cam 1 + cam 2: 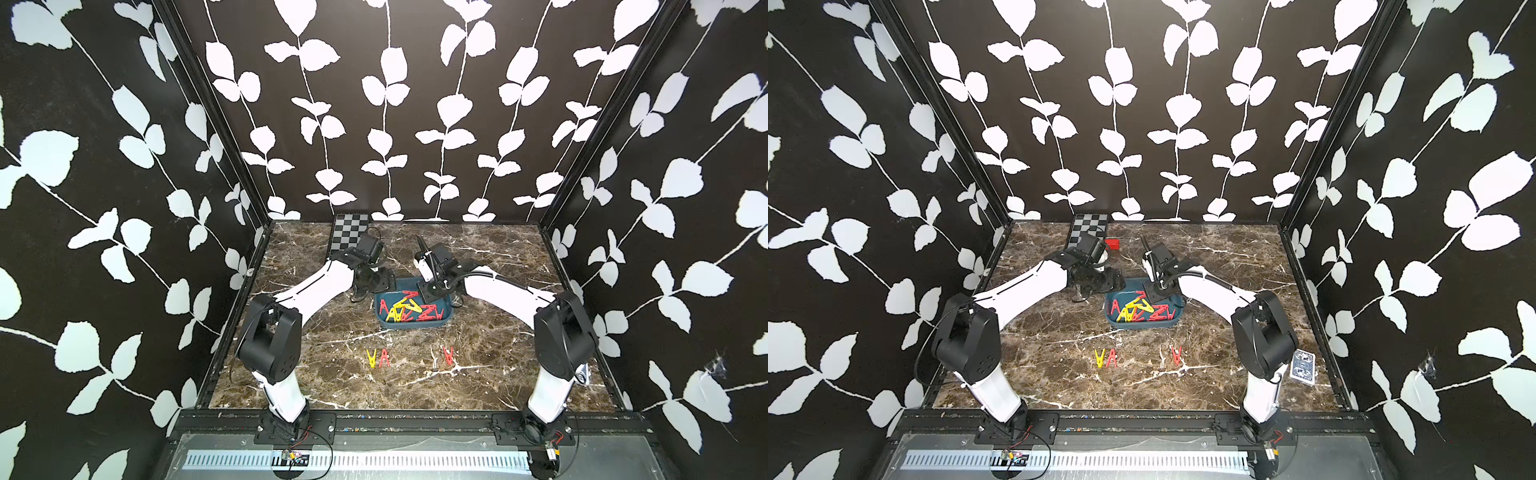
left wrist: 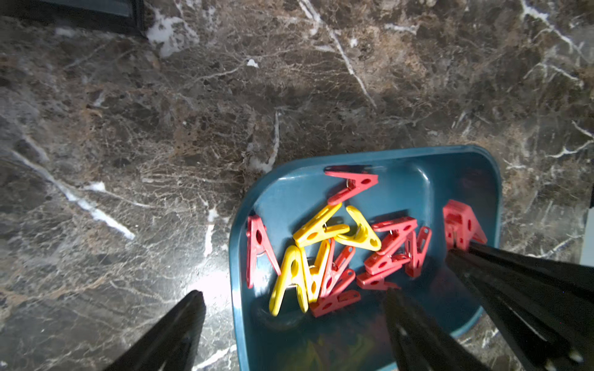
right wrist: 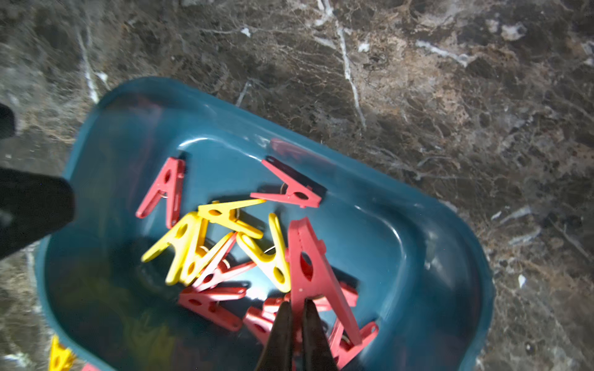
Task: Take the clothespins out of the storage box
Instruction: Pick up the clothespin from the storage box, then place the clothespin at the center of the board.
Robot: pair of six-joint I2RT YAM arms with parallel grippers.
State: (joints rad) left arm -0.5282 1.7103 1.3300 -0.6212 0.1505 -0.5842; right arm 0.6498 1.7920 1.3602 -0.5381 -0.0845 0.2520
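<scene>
The teal storage box sits mid-table and holds several red and yellow clothespins in a loose pile. My right gripper is inside the box, shut on a red clothespin that sticks up above the pile. The same clothespin shows in the left wrist view, pinched by black fingers near the box wall. My left gripper hangs open over the box's left end. One of its fingers is outside the wall over the table, and the other one is over the inside.
Three clothespins lie on the marble in front of the box: a yellow one, a red one and another red one. A checkered board and a red block are at the back. A card deck lies front right.
</scene>
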